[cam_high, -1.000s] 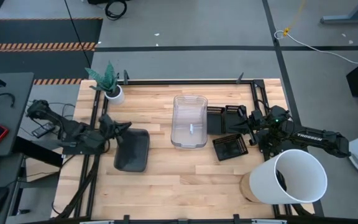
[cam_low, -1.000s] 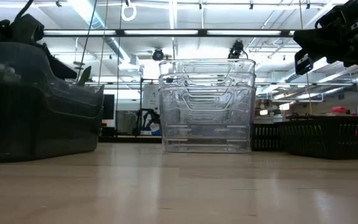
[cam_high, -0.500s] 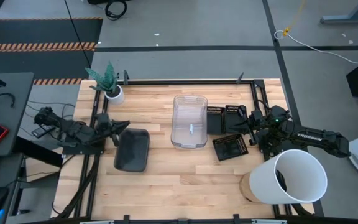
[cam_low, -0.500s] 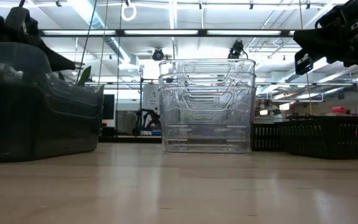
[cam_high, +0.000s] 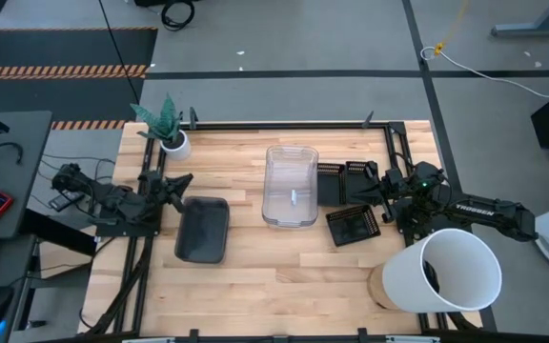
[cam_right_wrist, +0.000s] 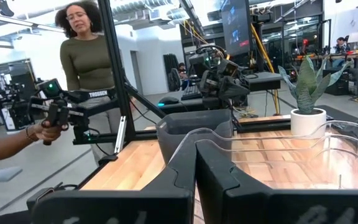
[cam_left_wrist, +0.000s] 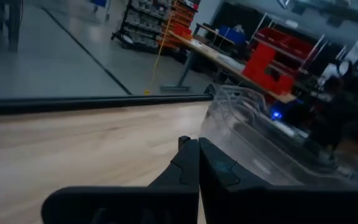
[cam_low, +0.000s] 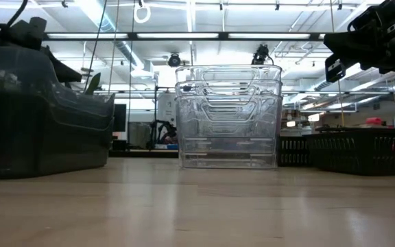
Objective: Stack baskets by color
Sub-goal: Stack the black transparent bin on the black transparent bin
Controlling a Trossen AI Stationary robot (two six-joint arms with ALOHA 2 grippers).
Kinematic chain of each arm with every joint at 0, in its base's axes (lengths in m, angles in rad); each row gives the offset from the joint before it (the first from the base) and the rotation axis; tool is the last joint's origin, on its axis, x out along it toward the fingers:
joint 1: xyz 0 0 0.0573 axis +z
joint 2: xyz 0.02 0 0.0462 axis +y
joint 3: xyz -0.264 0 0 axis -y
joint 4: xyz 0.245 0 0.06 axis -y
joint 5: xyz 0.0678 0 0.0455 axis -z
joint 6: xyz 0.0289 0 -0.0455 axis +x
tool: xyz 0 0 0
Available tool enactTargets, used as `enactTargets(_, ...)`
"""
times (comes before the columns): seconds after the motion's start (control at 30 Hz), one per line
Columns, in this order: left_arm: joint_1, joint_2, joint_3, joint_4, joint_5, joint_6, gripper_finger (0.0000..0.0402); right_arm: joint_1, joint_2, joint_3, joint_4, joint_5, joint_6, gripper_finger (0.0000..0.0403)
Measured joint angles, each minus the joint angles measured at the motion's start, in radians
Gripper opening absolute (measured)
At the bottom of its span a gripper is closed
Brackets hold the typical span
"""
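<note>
A stack of clear baskets (cam_high: 291, 185) (cam_low: 229, 116) stands mid-table. The smoky dark grey basket (cam_high: 204, 230) (cam_low: 40, 116) rests on its base at the left. Black slotted baskets (cam_high: 341, 181) (cam_high: 354, 226) sit on the table right of the clear stack. My left gripper (cam_high: 183, 179) (cam_left_wrist: 197, 146) is shut and level, just beyond the grey basket's far left corner, clear of it. My right gripper (cam_high: 368, 191) (cam_right_wrist: 195, 149) is shut, hanging above the black baskets (cam_low: 362, 151) with nothing in it.
A small white pot with a plant (cam_high: 172, 141) stands at the far left corner. A big white bucket (cam_high: 451, 272) stands at the near right corner. A person (cam_right_wrist: 86, 56) stands beyond the table's left side. Bare wood lies along the near edge.
My left gripper, shut throughout, has drawn back from over the grey basket's far end toward the table's far left and rolled a little. The grey basket stays in place. My right arm has kept still.
</note>
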Motion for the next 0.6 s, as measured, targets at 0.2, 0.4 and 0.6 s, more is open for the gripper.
enactTargets(0.2, 0.0, 0.067, 0.0, 0.0, 0.03, -0.097, 0.0, 0.0, 0.0, 0.0, 0.0, 0.0, 0.0, 0.0014)
enactTargets(0.4, 0.0, 0.164, -0.001, 0.006, 0.205, -0.244, 0.0, 0.0, 0.0, 0.0, 0.0, 0.0, 0.0, 0.0014)
enactTargets(0.6, 0.0, 0.194, -0.004, 0.025, 0.341, -0.307, 0.0001, 0.0, 0.0, 0.0, 0.0, 0.0, 0.0, 0.0014)
